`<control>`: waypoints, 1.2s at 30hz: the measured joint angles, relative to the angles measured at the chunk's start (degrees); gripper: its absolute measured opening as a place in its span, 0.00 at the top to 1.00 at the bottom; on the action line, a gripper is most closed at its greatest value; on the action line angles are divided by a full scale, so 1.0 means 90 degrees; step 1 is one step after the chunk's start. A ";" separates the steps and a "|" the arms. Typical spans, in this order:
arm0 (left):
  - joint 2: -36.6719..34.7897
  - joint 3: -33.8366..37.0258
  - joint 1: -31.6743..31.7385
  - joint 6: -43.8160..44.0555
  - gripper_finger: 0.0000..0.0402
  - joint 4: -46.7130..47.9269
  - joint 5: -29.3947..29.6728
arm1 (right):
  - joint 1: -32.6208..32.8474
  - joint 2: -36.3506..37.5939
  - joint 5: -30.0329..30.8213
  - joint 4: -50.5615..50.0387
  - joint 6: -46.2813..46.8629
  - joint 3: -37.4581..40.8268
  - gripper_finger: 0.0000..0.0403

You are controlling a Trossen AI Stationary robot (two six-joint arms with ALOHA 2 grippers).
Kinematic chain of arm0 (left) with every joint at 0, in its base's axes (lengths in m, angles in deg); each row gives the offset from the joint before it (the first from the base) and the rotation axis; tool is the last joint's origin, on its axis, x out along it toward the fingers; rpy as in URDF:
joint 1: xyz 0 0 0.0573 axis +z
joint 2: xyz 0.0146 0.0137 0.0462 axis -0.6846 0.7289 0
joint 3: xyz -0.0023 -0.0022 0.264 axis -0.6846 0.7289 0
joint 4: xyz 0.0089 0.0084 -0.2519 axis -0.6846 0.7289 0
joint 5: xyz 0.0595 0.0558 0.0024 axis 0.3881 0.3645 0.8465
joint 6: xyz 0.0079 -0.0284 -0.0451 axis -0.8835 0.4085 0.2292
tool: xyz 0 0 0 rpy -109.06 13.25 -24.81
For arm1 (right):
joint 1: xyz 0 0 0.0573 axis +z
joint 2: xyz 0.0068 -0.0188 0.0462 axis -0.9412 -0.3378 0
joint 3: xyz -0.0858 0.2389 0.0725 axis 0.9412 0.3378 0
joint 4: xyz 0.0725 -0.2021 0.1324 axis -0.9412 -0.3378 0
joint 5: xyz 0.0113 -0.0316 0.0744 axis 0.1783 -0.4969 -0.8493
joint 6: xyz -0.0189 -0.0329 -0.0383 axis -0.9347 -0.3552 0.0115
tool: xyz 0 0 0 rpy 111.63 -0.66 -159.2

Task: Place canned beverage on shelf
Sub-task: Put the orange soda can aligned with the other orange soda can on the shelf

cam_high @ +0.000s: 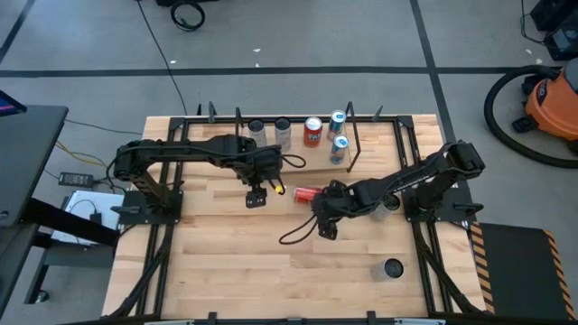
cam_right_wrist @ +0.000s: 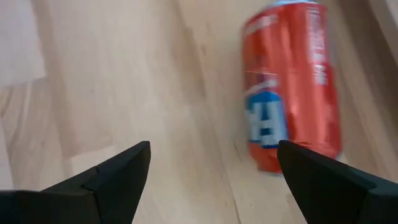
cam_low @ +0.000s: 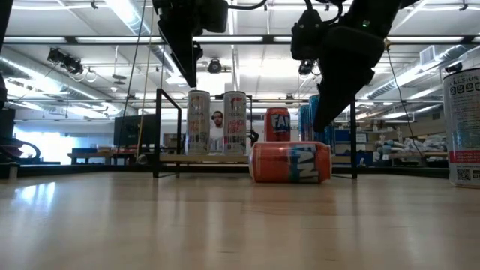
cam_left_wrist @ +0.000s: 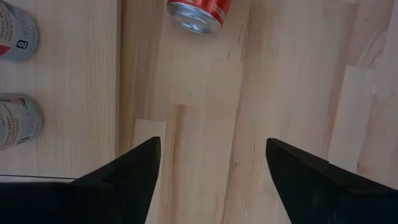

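An orange soda can lies on its side on the table in front of the shelf; it also shows in the low view, the left wrist view and the right wrist view. My left gripper is open and empty above the table, just left of the can. My right gripper is open and empty, just near and right of it. On the shelf stand two silver cans, an orange can and two blue cans.
A dark-topped can stands near the table's front right, and another can stands by the right arm. A tall white can shows at the low view's right edge. A black cable loops below the right gripper.
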 joint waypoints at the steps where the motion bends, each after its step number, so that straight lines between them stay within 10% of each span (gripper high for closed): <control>1: 0.0000 0.0000 0.0000 -0.0002 0.28 0.0000 0.0000 | -0.0003 0.0000 -0.0016 0.0013 -0.0104 0.0000 0.10; 36: 0.0000 0.0000 -0.0002 0.0007 0.28 0.0134 -0.0001 | -0.1269 0.0002 0.0479 0.0641 -0.0900 0.0675 0.04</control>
